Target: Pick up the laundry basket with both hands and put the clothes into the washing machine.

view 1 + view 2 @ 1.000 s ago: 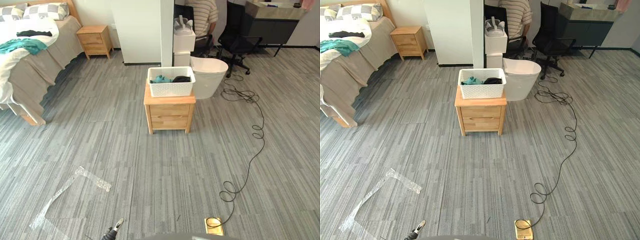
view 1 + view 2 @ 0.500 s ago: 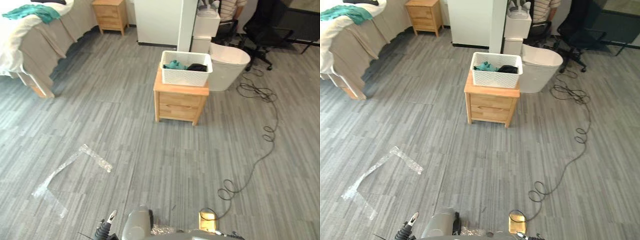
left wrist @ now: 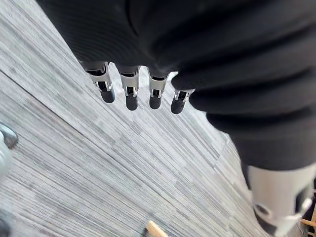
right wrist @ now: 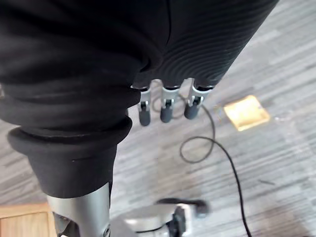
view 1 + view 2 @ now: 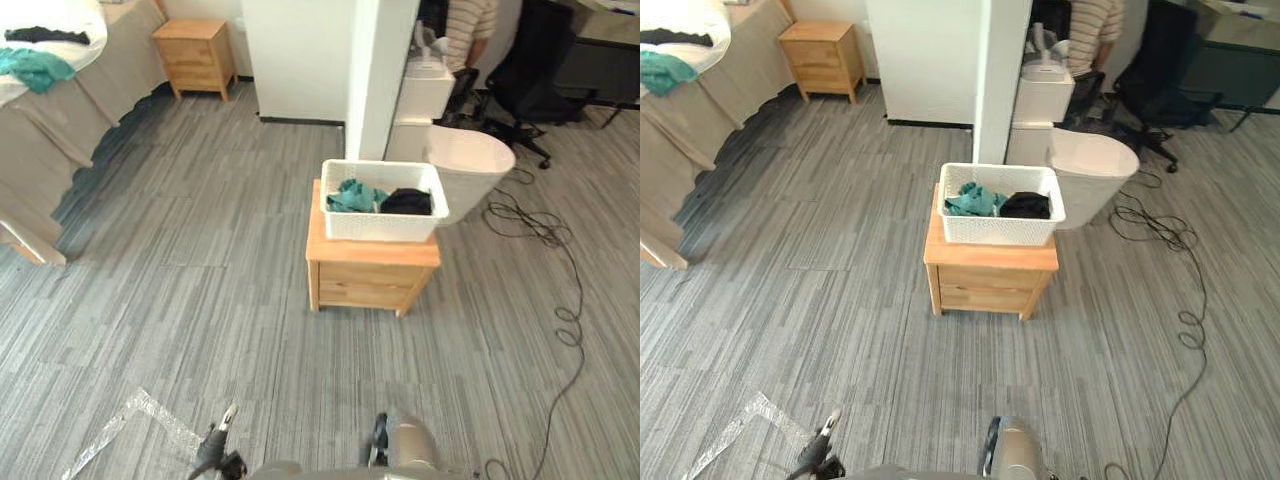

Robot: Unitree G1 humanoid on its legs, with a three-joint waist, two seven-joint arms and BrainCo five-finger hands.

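Note:
A white perforated laundry basket [image 5: 383, 212] stands on a small wooden nightstand [image 5: 368, 275] in the middle of the grey floor. Teal clothes [image 5: 350, 195] and a black garment [image 5: 407, 202] lie inside it. Right behind the nightstand is a white rounded tub [image 5: 470, 170], beside a white unit [image 5: 425, 95]. My left hand [image 3: 129, 94] hangs over bare floor with straight fingers and holds nothing; it also shows at the bottom edge as the left hand [image 5: 218, 452]. Fingers of my right hand [image 4: 167, 108] are relaxed above the floor, empty. Both hands are well short of the basket.
A bed [image 5: 60, 130] fills the far left, with a second nightstand [image 5: 195, 55] beside it. A white pillar [image 5: 385, 70] rises behind the basket. A seated person [image 5: 470, 30] and a black office chair [image 5: 540, 60] are at the back right. Clear tape [image 5: 130, 425] and a brass floor plate [image 4: 246, 112] lie on the floor.
The camera has moved forward, so the nightstand and basket now look nearer and larger. The basket and clothes themselves have not moved.

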